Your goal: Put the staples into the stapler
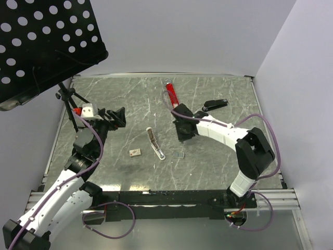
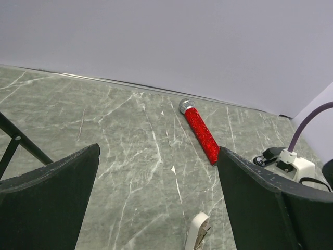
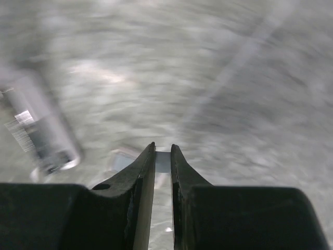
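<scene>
The left gripper (image 1: 117, 117) hangs over the table's (image 1: 125, 94) left side at about 9 o'clock from centre, jaws spread wide and empty. Just right of centre more staples (image 1: 178, 154) lie flat on the stone, at roughly 6 o'clock from the right gripper (image 3: 163, 151) and apart from it. That pincer's jaws are drawn almost together, with only a slit between them. The blurred wrist view shows a small grey strip of staples between the tips, so I judge it is held.

The step in hand looks like carrying the strip to the open white stapler. Doing it well means staying closed on the strip until it is over the open stapler. The jaws should keep their pinch on it, since so thin a piece slips easily.

The long axis of the staples on the stone runs near the 9-to-3 line.

The black stapler (image 1: 215, 105) lies at about 2 o'clock from the right gripper. Its long axis runs near the 9-to-3 line, the right end tipped toward 2. I cannot tell which end tapers.
</scene>
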`<state>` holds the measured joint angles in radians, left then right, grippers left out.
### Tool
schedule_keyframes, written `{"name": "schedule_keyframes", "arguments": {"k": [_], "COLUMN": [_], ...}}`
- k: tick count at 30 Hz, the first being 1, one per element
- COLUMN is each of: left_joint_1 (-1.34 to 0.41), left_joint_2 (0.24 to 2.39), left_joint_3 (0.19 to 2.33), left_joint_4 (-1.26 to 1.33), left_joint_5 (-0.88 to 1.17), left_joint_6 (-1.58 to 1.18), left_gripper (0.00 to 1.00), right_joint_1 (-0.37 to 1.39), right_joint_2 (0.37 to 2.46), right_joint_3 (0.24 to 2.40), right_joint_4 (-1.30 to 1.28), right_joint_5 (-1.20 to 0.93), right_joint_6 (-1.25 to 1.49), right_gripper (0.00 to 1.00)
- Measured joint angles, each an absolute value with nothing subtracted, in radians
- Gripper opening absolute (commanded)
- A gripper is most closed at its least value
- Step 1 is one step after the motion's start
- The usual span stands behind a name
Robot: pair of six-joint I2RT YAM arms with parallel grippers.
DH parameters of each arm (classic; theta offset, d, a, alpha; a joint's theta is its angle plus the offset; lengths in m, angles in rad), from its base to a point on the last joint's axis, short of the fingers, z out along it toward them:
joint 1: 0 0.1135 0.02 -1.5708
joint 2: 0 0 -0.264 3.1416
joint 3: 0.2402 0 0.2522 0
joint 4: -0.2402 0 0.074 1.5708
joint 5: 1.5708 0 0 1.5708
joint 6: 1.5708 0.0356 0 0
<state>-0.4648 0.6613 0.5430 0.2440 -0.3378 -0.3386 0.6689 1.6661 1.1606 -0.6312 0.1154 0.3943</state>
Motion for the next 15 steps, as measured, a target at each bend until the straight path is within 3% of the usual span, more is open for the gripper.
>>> {"name": "schedule_keyframes", "arguments": {"k": [15], "left_joint_1": [-0.465], "left_joint_2": [0.672], "left_joint_3": [0.543], "left_joint_4": [0.243], "left_joint_5": [-0.365], "left_joint_6": [-0.353], "left_gripper": [0.99], "right_joint_1": [0.913], "right_joint_2": [1.699], "right_joint_3": [1.211], "right_joint_4": [-0.434], "right_joint_5": [0.078], "right_joint_6": [0.324], "right_gripper": [0.15]}}
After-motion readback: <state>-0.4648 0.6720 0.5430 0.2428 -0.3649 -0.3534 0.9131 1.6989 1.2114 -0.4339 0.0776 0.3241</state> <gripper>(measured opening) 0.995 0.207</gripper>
